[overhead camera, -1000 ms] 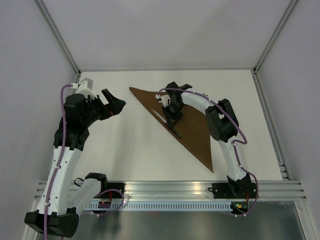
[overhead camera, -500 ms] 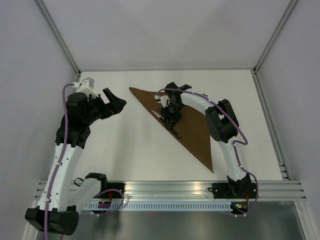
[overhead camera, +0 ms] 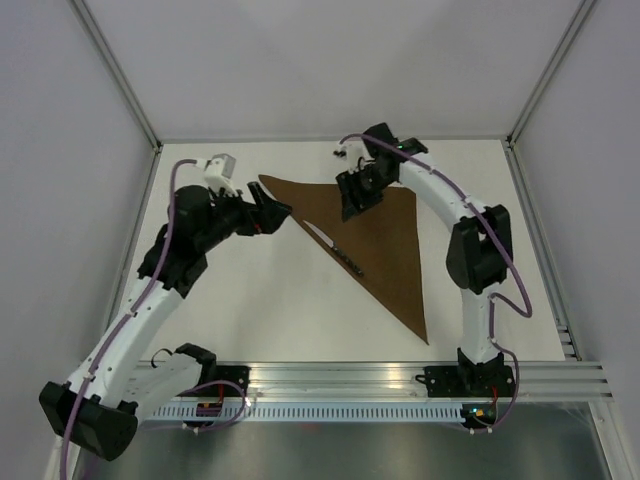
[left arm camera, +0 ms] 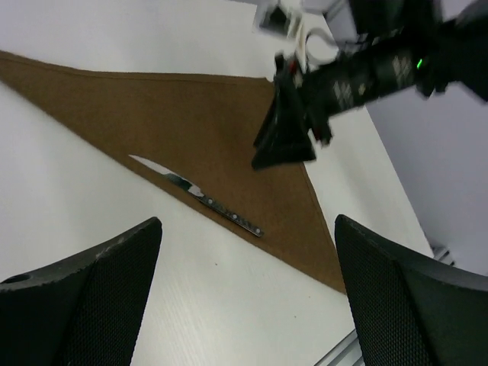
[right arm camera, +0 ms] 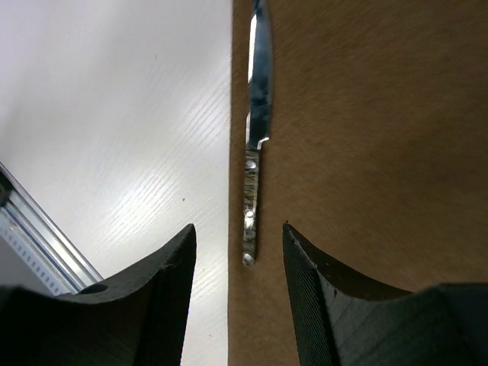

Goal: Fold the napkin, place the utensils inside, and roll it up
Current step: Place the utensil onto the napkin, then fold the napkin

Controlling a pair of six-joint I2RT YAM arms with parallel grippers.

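The knife (overhead camera: 335, 247) is lying free on the napkin (overhead camera: 390, 240), right along the left diagonal edge of the brown folded triangle, blade pointing far-left and handle near-right. The right gripper (overhead camera: 352, 205) is hanging above the napkin, a little beyond the knife, its fingers (right arm camera: 164, 297) spread with nothing between them. A second ago it was sitting low over the knife in the middle of the diagonal edge, so it is now pulling back after letting go. The placing looks done and the rolling is coming next. The left gripper (overhead camera: 275, 213), jaws wide and empty, is held high above the table, having swung in from the left side of the table (overhead camera: 250, 300).
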